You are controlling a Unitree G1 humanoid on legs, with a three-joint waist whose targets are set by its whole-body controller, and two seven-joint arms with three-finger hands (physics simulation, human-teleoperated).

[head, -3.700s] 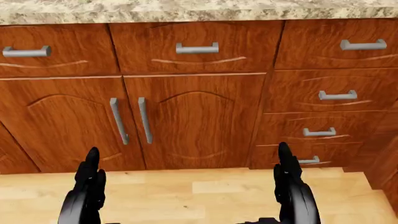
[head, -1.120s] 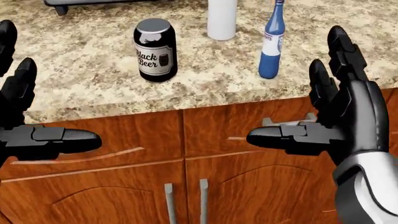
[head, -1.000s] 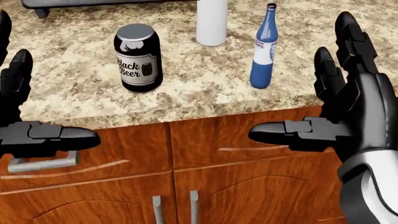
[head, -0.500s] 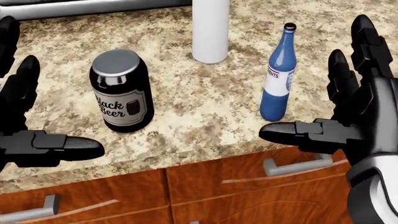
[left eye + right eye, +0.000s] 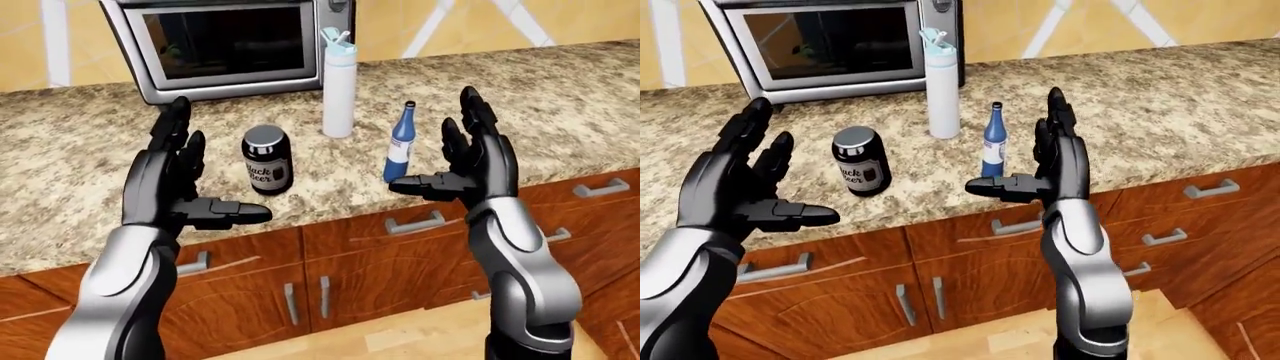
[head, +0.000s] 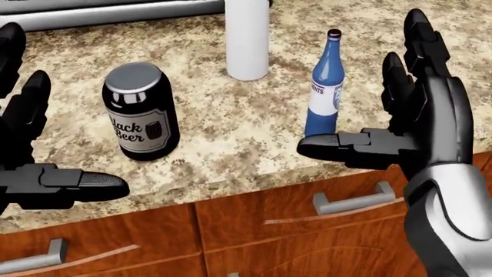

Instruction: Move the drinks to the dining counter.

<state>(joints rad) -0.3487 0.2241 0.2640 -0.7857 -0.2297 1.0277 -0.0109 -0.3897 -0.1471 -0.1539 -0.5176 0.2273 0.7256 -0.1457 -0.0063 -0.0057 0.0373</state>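
Both hands are raised over the counter [image 5: 560,97] edge, fingers spread, nothing gripped. The left hand [image 5: 180,184] is held just left of the black beer can [image 6: 141,111]; the right hand [image 6: 400,124] is held just right of the blue bottle [image 6: 325,86], thumb pointed at its base. Both drinks are seen upright on the granite, near the edge, well apart from each other. A white sports bottle [image 5: 338,84] is stood above them in the left-eye view, just beside the microwave [image 5: 225,45].

Risks, as judged from here:
- Blue bottle is tall and narrow, so it is likely tipped if the thumb or a finger is swept in low or off-centre. With the edge this close, a fall to the floor is plausible.
- White bottle could be clipped by the right hand's fingers if the reach is carried too far up the view; it is tall too.
- Can is wide for a three-finger hand; a partial wrap is expected to slip once lifted.
- Dining counter is not in view, so a walk with both hands loaded is implied; weak grips would be exposed by that.
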